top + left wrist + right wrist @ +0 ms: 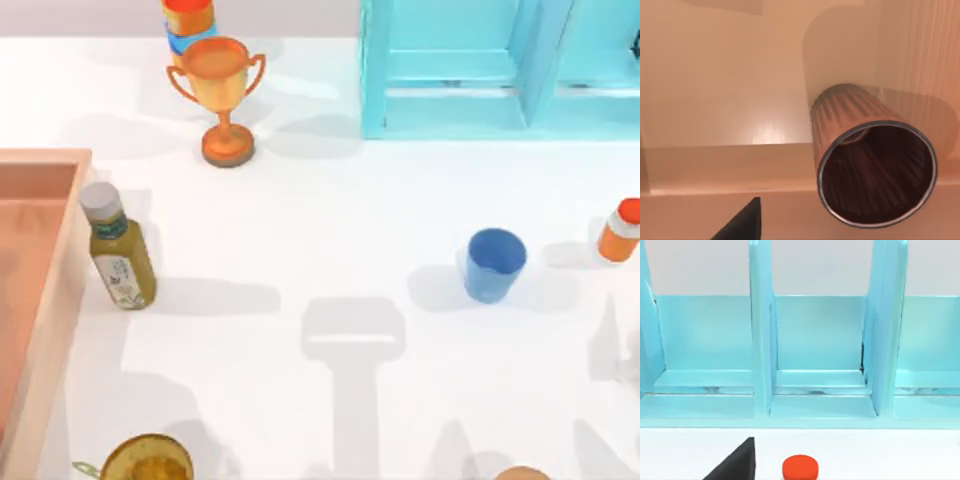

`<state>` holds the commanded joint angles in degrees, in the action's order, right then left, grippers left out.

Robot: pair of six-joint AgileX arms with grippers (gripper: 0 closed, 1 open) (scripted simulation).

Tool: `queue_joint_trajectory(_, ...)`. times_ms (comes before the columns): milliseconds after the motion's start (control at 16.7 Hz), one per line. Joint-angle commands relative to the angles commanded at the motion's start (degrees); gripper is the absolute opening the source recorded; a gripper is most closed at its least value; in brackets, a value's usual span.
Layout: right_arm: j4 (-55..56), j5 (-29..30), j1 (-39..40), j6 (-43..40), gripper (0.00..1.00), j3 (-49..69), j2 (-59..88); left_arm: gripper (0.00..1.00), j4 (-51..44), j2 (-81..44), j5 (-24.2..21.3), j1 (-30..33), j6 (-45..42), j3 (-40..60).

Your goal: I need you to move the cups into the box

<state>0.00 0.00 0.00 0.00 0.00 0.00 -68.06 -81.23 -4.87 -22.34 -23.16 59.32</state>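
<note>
Worktop from above: blue cup [494,264] upright toward the right, well apart from the box [62,262] at the left edge; it needs a square, centred grip and a level carry. Left wrist view: brown cup [860,150] inside the box; left tool's [742,222] spread, cannot tell. Right wrist view: right tool [737,462] faces the turquoise cabinet [762,340]; spread, cannot tell.

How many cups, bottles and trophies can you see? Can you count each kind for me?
Cups: 2, the blue cup on the table and the brown cup in the box.
Bottles: 2, a green bottle and an orange bottle.
Trophies: 2, an orange trophy and a gold trophy.
Total: 6.
</note>
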Motion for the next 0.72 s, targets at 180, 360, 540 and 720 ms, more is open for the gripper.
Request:
queue_joint_trajectory(180,0.00,0.00,0.00,0.00,1.00,0.00,0.00,1.00,-4.10,-0.52,-0.06,-0.07,0.03,4.14)
queue_joint_trajectory(360,0.00,0.00,0.00,0.00,1.00,0.00,0.00,1.00,-12.67,-1.09,-0.12,0.00,0.14,13.41)
queue_joint_trajectory(540,0.00,0.00,0.00,0.00,1.00,0.00,0.00,1.00,-20.12,-1.16,-0.07,0.25,0.30,21.23)
queue_joint_trajectory(720,0.00,0.00,0.00,0.00,1.00,0.00,0.00,1.00,-22.43,-1.09,0.01,0.41,0.39,23.59)
